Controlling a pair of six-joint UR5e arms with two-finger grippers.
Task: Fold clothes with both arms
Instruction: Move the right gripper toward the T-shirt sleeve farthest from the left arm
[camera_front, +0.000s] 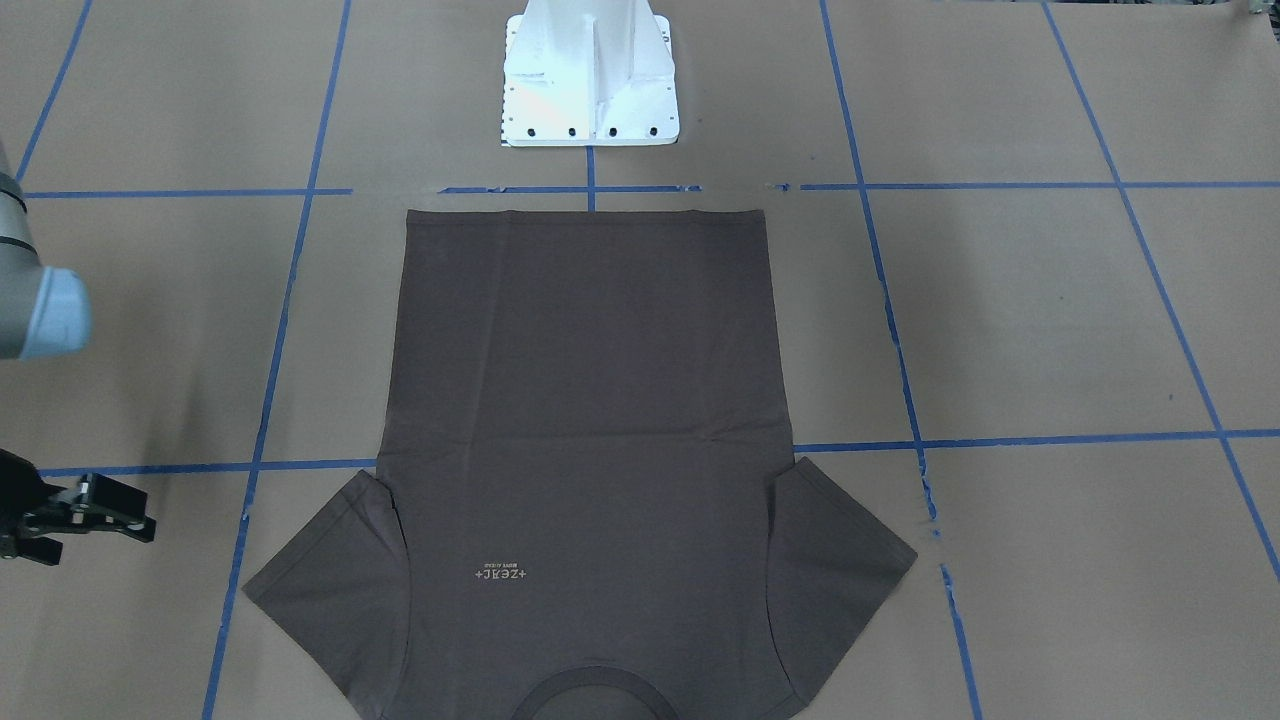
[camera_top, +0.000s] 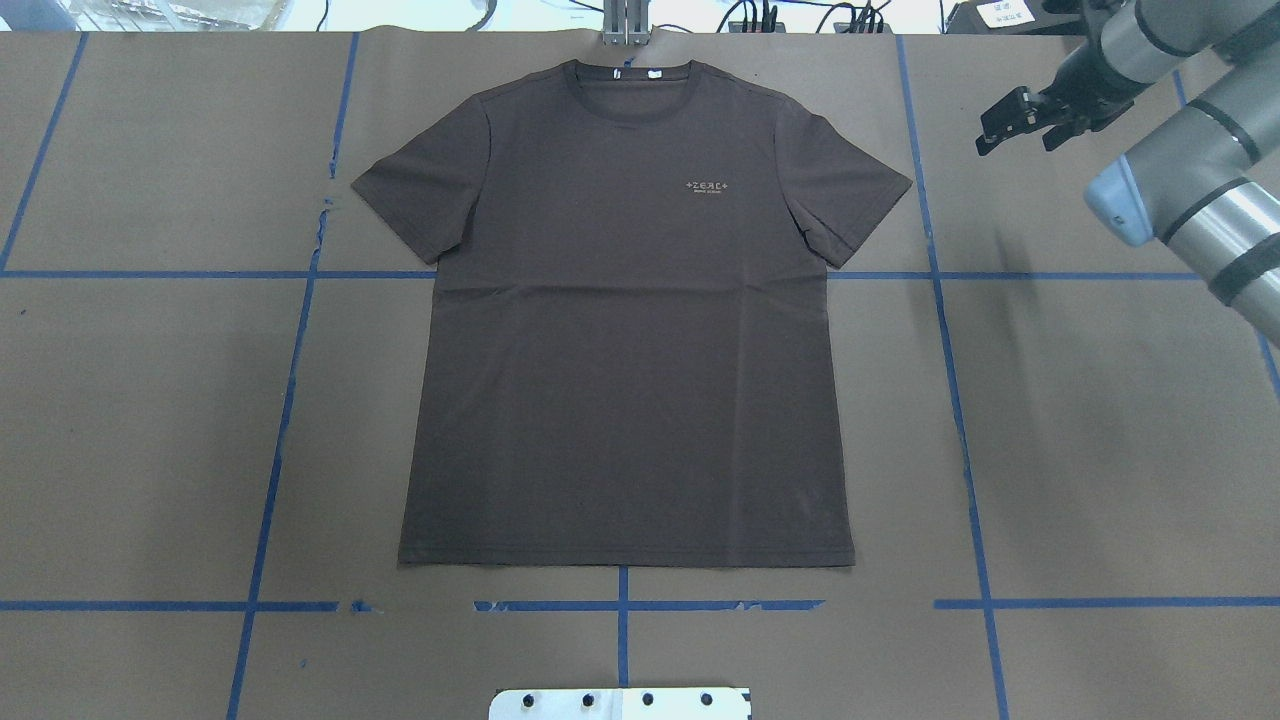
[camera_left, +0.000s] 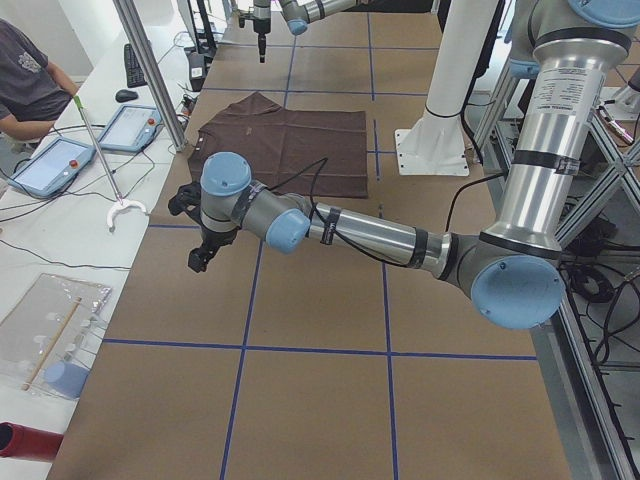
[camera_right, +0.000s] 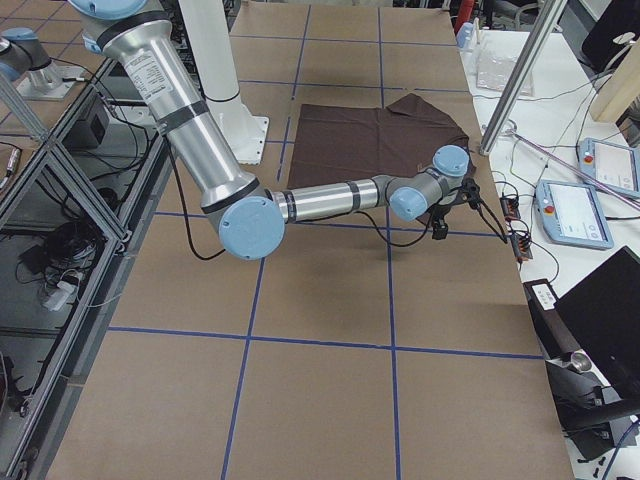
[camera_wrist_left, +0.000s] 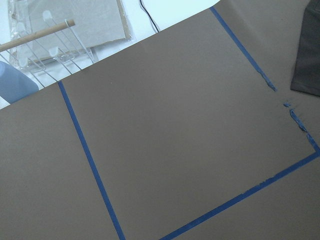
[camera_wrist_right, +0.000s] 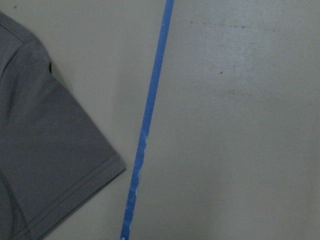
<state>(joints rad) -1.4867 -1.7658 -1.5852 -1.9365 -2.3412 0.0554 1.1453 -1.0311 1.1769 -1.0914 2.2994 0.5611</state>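
So the T-shirt (camera_top: 625, 350) is lying flat and face up in the middle of the bench (camera_top: 150, 400), collar (camera_top: 628, 80) up against the far edge, hem (camera_top: 625, 558) toward the near edge where the white base (camera_top: 620, 703) sits. Both sleeves are spread out, nothing folded yet.

The right end effector (camera_top: 1018, 135) hangs over the far right corner of the bench, off to the side of the shirt and not touching it. Its wrist view looks down on one sleeve (camera_wrist_right: 55, 165) just beside a blue tape line (camera_wrist_right: 145, 130). The jaws look spread apart with nothing between them.

The left end effector (camera_left: 200, 260) is out toward the bench's left end near the far edge, also clear of the shirt. It only shows from the side, but it's wide open and hasn't got anything.

Off the bench past the far edge there's a clear plastic tray (camera_left: 55, 325) with a wooden stick (camera_left: 52, 343) lying in it and a blue round thing (camera_left: 65, 378) at one end
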